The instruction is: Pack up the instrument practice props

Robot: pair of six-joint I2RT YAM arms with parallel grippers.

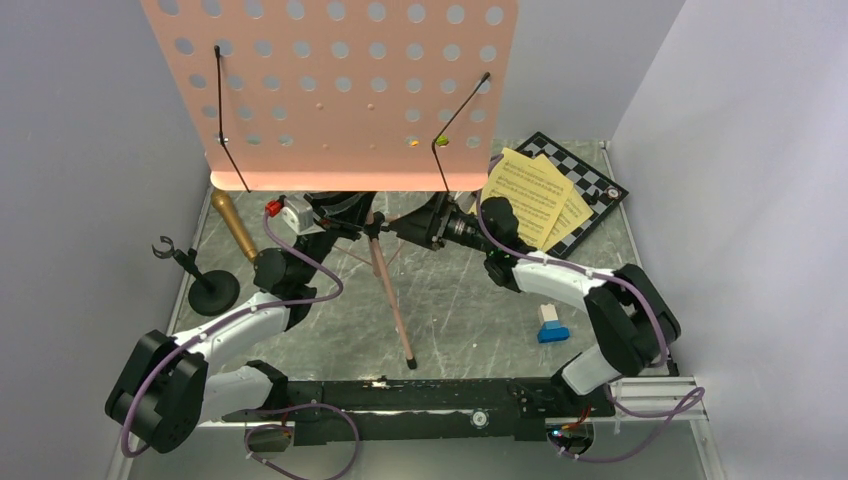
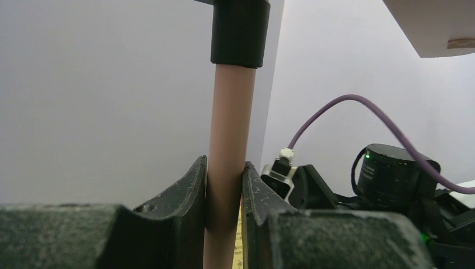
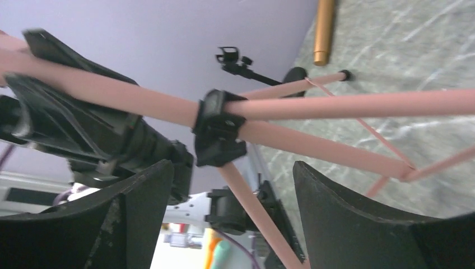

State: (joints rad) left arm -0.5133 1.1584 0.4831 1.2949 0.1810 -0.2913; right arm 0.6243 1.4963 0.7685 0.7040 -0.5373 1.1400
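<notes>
Right, you're on the pink music stand [image 1: 330, 90]: it stands upright mid-frame in the top view, its perforated desk filling the upper centre. Your left gripper [image 2: 225, 179] is clamped tight on the smooth pink pole, a finger pressed against each side, just below a black sleeve [image 2: 240, 31]. Your right gripper [image 3: 232, 174] gapes wide with nothing in it. The black plastic hub [image 3: 219, 128], where the tripod legs meet, sits just beyond the gap between its fingers.

My read: this is the folding step, with one arm steadying and the other about to work the legs. The next move likely calls for closing on that hub or a leg and drawing it along the pole, with the left grip guarding that tall, top-heavy desk against tipping.

Materials now, left to right in the top view. At the left edge is the black mic stand [image 1: 210, 290], with a round base, a thin stem and a forked clip. Beside it lies the gold-brown microphone [image 1: 233, 222], a slim tapered cylinder with a metallic sheen, flat on the marbled grey table [image 1: 470, 320]. The stand's legs are thin round tubes, hard and slick. At upper right, the yellow sheet-music pages [image 1: 530, 195] are thin paper, overlapping the chessboard [image 1: 590, 180]. At lower right sits a blue-and-white brick car [image 1: 550, 322], not yours to pack.
</notes>
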